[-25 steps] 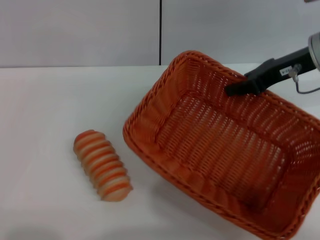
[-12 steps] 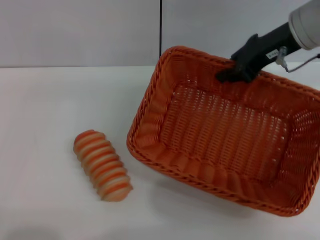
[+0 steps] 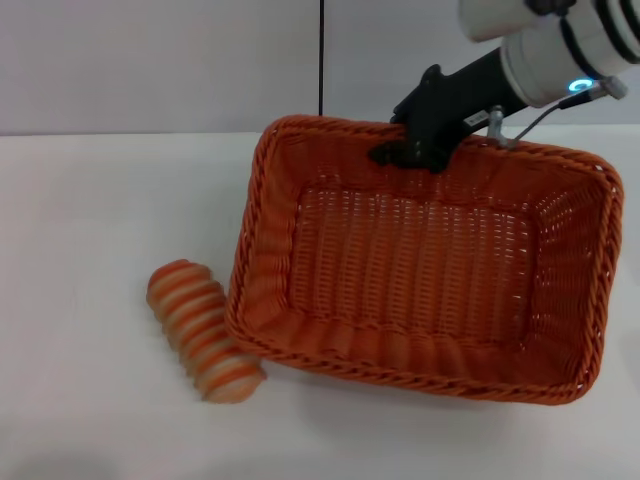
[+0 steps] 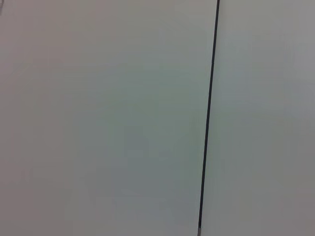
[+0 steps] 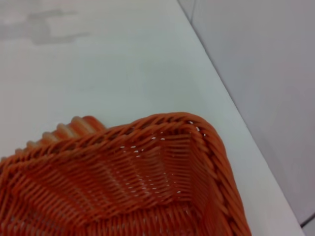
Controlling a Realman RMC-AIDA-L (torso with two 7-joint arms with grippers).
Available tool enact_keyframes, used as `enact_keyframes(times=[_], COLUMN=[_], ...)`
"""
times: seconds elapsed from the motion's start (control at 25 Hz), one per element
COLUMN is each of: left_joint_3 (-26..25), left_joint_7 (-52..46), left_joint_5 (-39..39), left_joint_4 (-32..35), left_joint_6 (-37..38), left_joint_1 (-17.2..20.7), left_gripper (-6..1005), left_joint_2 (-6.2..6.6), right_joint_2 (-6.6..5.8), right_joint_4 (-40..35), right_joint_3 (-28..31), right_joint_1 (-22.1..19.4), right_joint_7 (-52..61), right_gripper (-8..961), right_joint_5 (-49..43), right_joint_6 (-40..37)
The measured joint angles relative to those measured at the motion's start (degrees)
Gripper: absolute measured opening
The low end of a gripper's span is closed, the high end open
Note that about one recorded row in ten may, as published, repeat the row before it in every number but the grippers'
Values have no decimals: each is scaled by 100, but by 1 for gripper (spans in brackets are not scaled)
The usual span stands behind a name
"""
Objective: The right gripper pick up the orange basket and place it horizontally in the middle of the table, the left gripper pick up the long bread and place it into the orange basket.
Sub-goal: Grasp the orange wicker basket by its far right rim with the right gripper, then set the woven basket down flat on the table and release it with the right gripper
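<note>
The orange basket (image 3: 420, 265) lies across the middle of the white table (image 3: 90, 210), its long side nearly level with the table's back edge. My right gripper (image 3: 405, 150) is shut on the basket's far rim, its black claw reaching down from the upper right. The long bread (image 3: 203, 330), striped orange and cream, lies on the table just left of the basket's near left corner, close to or touching it. In the right wrist view a basket corner (image 5: 162, 162) fills the lower part, with the long bread (image 5: 74, 127) peeking from behind its rim. The left gripper is out of view.
A grey wall with a dark vertical seam (image 3: 321, 60) stands behind the table; the left wrist view shows only that wall and the seam (image 4: 209, 118). Bare tabletop lies to the left and in front of the bread.
My right gripper has swung the basket leftward and turned it from a diagonal to a nearly horizontal lie; its left corner now reaches the bread. The bread has not moved.
</note>
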Motion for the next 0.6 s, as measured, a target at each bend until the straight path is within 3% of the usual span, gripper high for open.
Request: enact_keyframes(times=[0.12, 0.32, 0.4, 0.6], left_joint_3=[-4, -17, -19, -19], left_joint_7=[-2, -2, -2, -6], left_joint_5=[-1, -5, -8, -9], left_joint_4=[0, -1, -1, -1], left_joint_6=[65, 138, 168, 231], left_joint_1=[30, 73, 82, 82], left_gripper=[837, 837, 837, 837], left_joint_2=[1, -3, -4, 2], right_joint_2=[26, 180, 214, 221], right_joint_4=[-21, -30, -13, 23], right_joint_3=[-135, -472, -818, -1079], right_joint_1=[21, -33, -68, -125], right_joint_7=[-141, -724, -928, -1098], right_gripper=[147, 147, 147, 147], right_joint_5=[7, 56, 197, 429], right_joint_6=[-93, -320, -501, -818])
